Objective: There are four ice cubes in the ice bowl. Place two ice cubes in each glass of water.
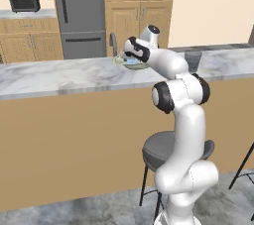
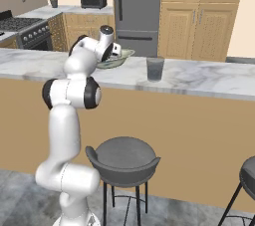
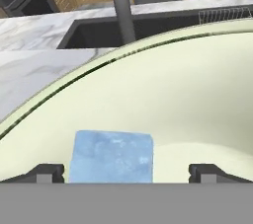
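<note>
On the left part of the marble counter [image 2: 199,78], the ice bowl [image 3: 188,104] lies under the hand; the gripper [image 3: 126,171] hangs inside it, jaws wide open around one ice cube [image 3: 111,156], probably to grasp it. To the right, a glass of water [image 2: 155,68] waits nearby.

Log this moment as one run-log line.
phase: reaching for ice | claw: open, tips either side of pale blue ice cube | cube in: pale yellowish-green round bowl | grey see-through tumbler: on counter
</note>
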